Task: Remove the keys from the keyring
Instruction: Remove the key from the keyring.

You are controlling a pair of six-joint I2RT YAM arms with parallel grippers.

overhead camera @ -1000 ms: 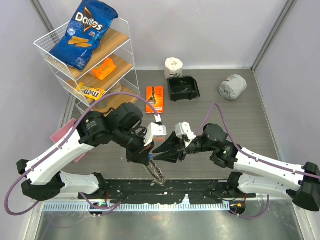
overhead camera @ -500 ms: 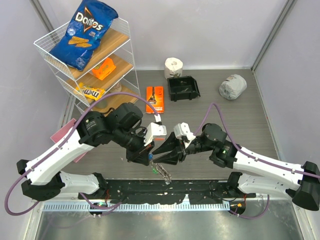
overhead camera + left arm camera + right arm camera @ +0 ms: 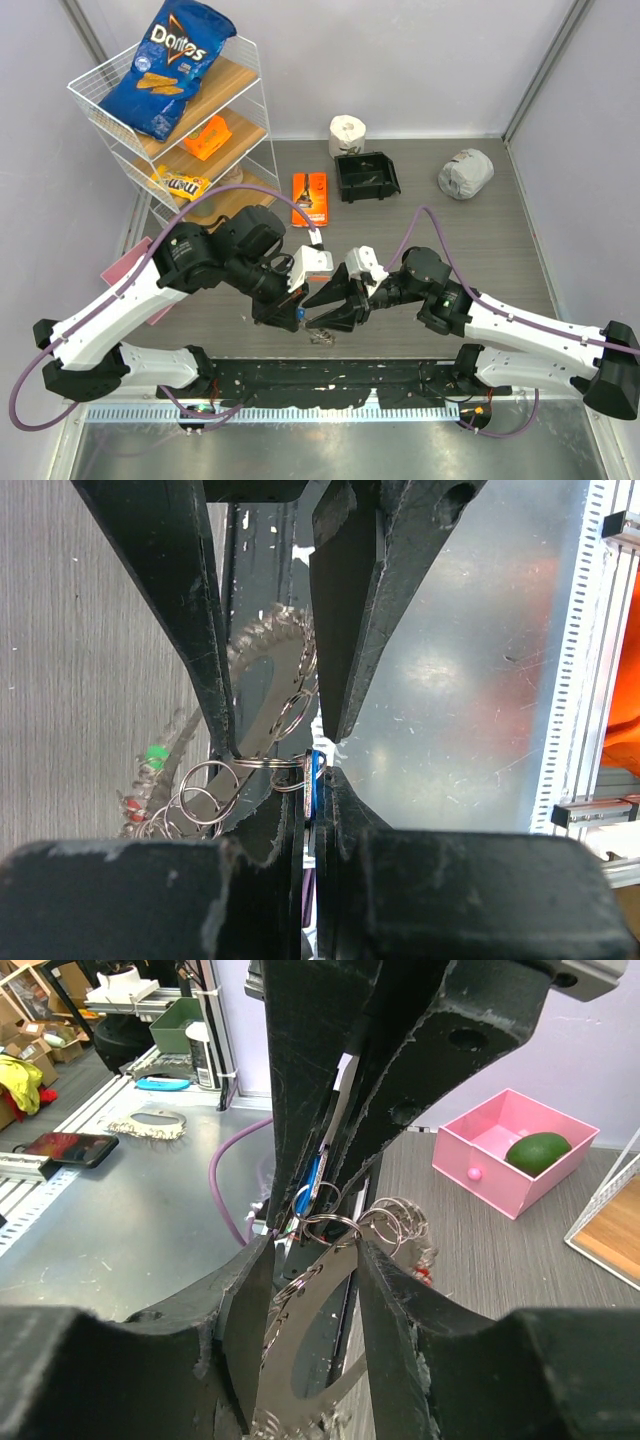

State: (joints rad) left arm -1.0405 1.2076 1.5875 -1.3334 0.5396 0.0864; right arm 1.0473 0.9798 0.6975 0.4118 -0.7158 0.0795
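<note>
My left arm [image 3: 190, 265] and right arm [image 3: 445, 295] bend inward, meeting by the worktop's [image 3: 480, 230] near edge. My left gripper [image 3: 312, 780] pinches 1 blue key [image 3: 308, 1185]; my right gripper [image 3: 313, 1248], spread, straddles the keyring [image 3: 268, 670], which trails toward that edge.

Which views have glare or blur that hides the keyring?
Left wrist: strong glare on the metal sheet; keyring fairly sharp; left tool gripping the blue-headed key blurred up close. Right wrist: dark, soft right tool crowds the frame, keyring readable. Top external: even light, sharp, keyring tiny.
</note>
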